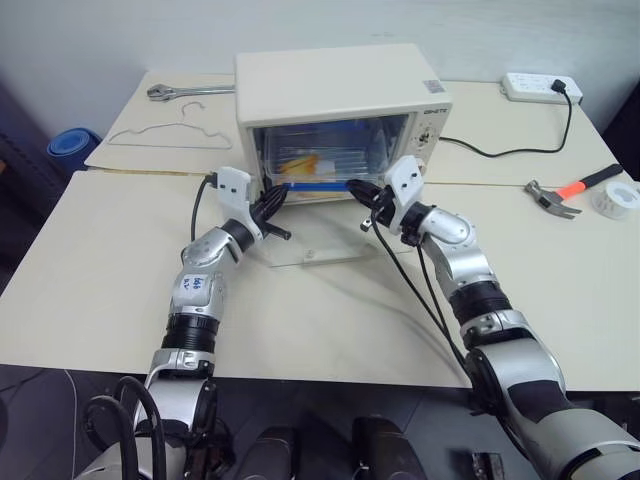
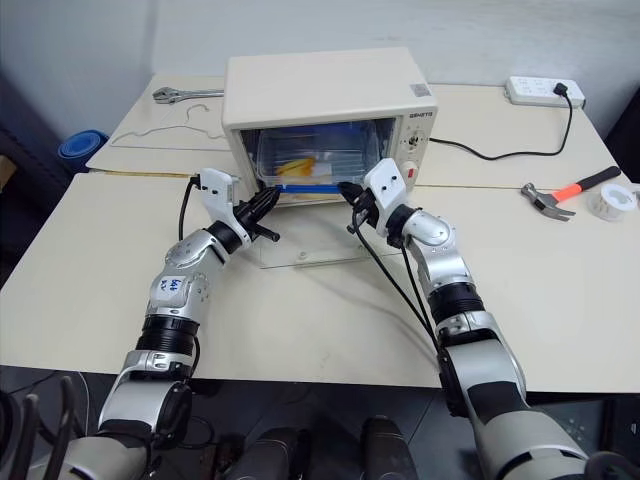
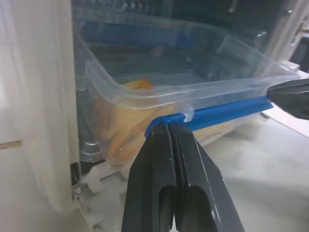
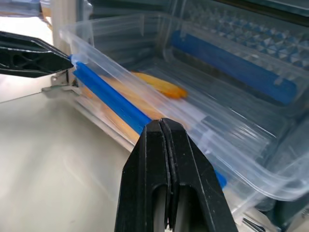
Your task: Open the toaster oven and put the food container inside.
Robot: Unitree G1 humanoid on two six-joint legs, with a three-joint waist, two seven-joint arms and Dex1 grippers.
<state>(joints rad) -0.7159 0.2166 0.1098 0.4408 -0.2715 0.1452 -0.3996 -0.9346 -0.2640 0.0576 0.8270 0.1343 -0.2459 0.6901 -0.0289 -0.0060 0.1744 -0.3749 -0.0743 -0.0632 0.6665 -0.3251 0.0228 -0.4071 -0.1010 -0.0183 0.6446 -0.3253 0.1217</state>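
Observation:
The cream-white toaster oven (image 1: pixel 330 80) stands at the back of the table with its glass door (image 1: pixel 320 248) folded down flat. The clear food container (image 1: pixel 320 160) with yellow-orange pieces sits mostly inside the oven. Its near blue clip (image 3: pixel 222 112) runs along the oven's mouth. My left gripper (image 1: pixel 278 197) is shut, its tip against the left end of that clip. My right gripper (image 1: pixel 357 187) is shut too, its tip at the clip's right end (image 4: pixel 111 104). Neither gripper holds anything.
Behind the oven on the left lie a wrench (image 1: pixel 185 91) and a wire hanger (image 1: pixel 165 135). A power strip (image 1: pixel 540 87) with its cable sits at the back right. A hammer (image 1: pixel 565 193) and a tape roll (image 1: pixel 615 200) lie at the right.

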